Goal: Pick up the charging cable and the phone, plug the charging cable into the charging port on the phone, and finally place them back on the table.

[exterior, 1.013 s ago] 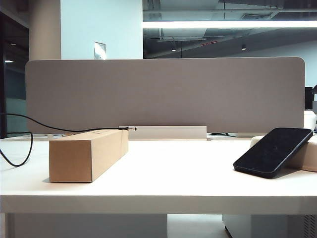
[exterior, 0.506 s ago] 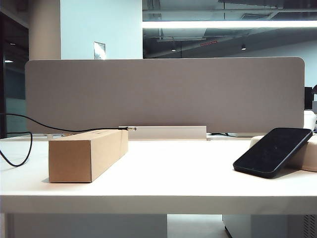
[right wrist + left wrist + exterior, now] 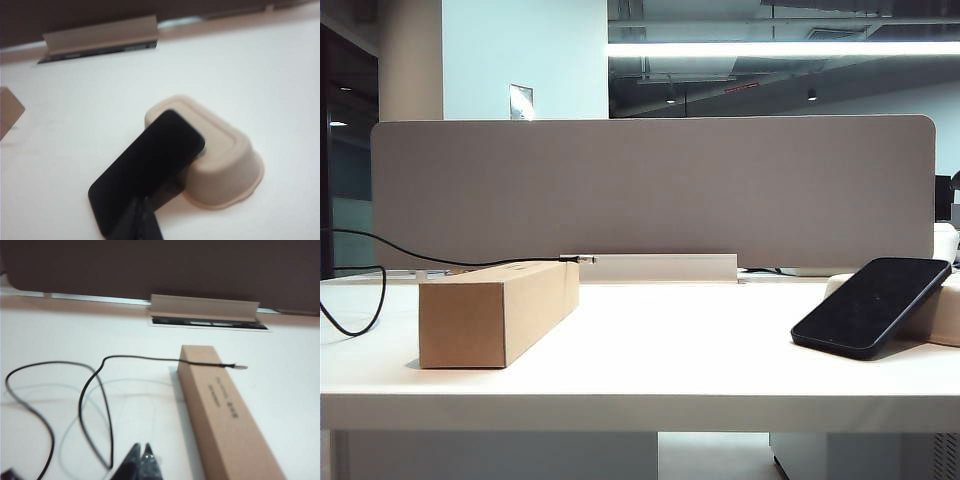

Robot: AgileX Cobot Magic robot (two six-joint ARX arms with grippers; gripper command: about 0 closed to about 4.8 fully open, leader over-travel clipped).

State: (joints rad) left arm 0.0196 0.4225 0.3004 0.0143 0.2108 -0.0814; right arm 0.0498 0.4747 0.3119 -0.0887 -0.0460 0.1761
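Nothing on the white smooth desk [image 3: 670,350] has shifted across the exterior views. One long thin black charging cable [image 3: 90,390] loops just ahead of the left end effector [image 3: 141,460], pressed together, its plug on one long brown cardboard box [image 3: 225,415]. One black slab phone [image 3: 147,170] leans on one beige tray [image 3: 225,165] just ahead of the right end effector [image 3: 141,217], also pressed together. Open desk lies between.

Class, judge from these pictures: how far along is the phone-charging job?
Nothing looks done. The charging cable lies loose on the table, its plug tip on the cardboard box; the phone leans on a beige tray. The left gripper and right gripper, both shut, hold nothing. Picking up, plugging in and setting down remain.
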